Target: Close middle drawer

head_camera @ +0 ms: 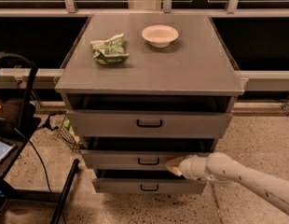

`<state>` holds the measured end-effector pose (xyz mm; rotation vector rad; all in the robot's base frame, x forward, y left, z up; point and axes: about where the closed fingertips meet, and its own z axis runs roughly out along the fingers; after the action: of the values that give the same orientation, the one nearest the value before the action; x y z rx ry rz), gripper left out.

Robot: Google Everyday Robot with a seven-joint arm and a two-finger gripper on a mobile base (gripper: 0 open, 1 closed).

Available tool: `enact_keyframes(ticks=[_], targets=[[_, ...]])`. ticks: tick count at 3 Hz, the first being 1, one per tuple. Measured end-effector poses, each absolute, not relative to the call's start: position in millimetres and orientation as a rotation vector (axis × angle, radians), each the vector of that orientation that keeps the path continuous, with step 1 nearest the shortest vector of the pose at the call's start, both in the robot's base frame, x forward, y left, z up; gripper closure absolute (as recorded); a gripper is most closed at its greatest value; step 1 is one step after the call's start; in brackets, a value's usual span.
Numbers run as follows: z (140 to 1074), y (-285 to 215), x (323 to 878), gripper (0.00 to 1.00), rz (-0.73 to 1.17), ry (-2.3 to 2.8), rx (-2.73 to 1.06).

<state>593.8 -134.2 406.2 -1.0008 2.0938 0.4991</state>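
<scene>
The grey cabinet has three drawers. The middle drawer, wide and grey with a small black bar handle, stands out only a little from the cabinet, with a dark gap above it. My gripper comes in from the lower right on a white arm. Its tan tip rests against the right part of the middle drawer's front, right of the handle. The upper drawer and the lowest drawer also stand out a little.
A white bowl and a crumpled green bag lie on the cabinet top. A black stand with cables is at the left. A speckled floor lies around the cabinet, and a dark wall with rails is behind it.
</scene>
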Motion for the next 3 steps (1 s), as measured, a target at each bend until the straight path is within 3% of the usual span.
enact_keyframes(ticks=[1, 3], targets=[[412, -133, 607, 1.00, 0.490, 2.072, -0.996], [417, -129, 554, 1.00, 0.575, 2.108, -1.025]])
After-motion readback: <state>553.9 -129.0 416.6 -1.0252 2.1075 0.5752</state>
